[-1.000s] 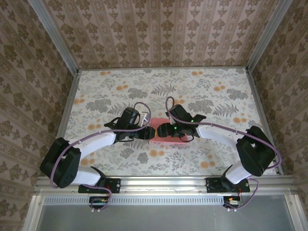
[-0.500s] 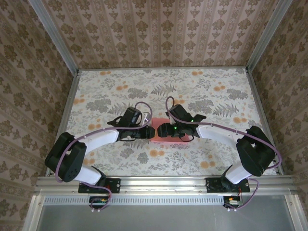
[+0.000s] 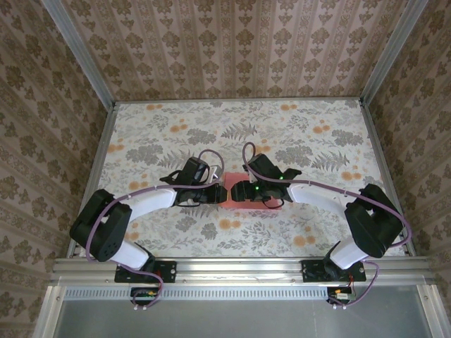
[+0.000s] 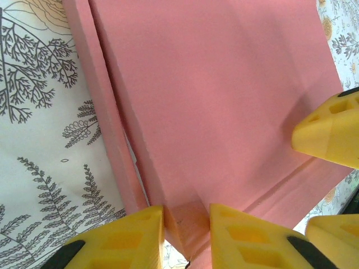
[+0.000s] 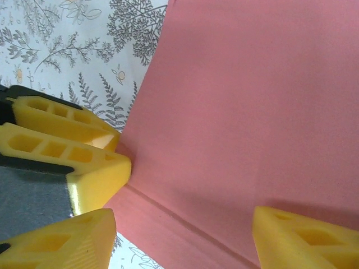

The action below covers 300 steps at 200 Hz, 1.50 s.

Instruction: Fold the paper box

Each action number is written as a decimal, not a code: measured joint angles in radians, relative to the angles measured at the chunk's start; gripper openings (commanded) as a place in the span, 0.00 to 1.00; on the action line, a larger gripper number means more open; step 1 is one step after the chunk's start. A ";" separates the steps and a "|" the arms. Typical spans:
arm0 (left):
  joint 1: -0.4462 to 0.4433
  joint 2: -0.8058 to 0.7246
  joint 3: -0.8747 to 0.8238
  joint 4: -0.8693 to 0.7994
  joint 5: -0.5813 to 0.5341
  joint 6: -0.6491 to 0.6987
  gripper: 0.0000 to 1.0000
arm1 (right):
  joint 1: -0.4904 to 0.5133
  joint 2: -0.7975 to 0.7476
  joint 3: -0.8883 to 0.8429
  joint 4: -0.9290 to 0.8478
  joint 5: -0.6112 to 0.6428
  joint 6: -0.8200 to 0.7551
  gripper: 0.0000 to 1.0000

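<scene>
Left wrist view, step judged as creasing a flap: hold left gripper (image 4: 186, 217) pinch low on box (image 4: 224, 95) edge, right at the fold line, then roll up slowly to crease on the score, not beside it. Press panel flat with right gripper (image 5: 184, 218) as an anvil; avoid dragging across table (image 4: 45, 168). Likely risk: thin card buckling or slipping from a shallow pinch. Box at table centre in top external, between both grippers. Left gripper narrow, closed on pink edge at 6 o'clock of its view. Right gripper wide, straddling box edge at 3 o'clock there, one finger on panel, other clear of card, nothing clamped. Arms bent inward, elbows at 8 and 4 o'clock, wrists nose to nose over box.
</scene>
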 measured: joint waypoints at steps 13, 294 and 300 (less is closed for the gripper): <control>0.000 0.000 0.000 -0.002 -0.006 0.000 0.23 | 0.000 0.006 -0.007 0.005 0.000 0.001 0.65; -0.059 -0.037 -0.021 0.056 -0.037 0.057 1.00 | -0.293 -0.570 -0.419 -0.059 -0.072 0.018 1.00; -0.057 -0.045 -0.019 0.046 -0.043 0.062 1.00 | -0.301 -0.576 -0.425 -0.063 -0.081 0.018 1.00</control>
